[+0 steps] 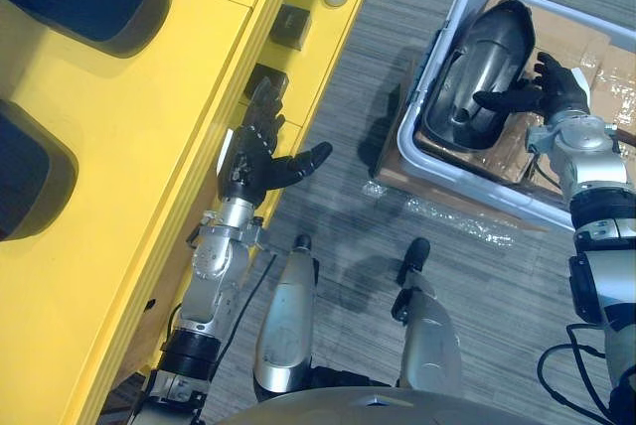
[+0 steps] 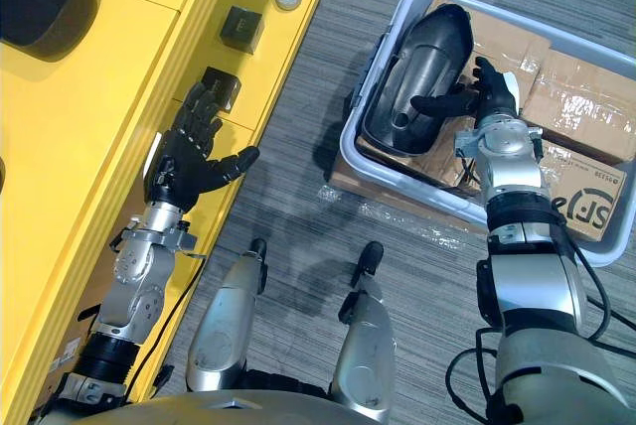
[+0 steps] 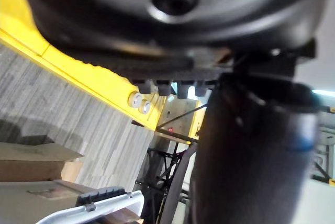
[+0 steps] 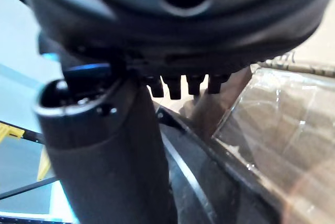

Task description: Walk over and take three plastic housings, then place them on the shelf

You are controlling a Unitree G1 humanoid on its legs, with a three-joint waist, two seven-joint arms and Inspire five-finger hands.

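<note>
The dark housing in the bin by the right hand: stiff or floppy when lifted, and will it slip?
Probably stiff: the housing looks like a moulded hollow shell holding its shape. Likely light for its size, being open and thin-walled. Its glossy, curved surface may slip or rock against the right hand.

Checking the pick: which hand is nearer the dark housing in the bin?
Right. The right hand is at the housing, thumb over it; the left hand is spread open beside the yellow shelf, far off.
</note>
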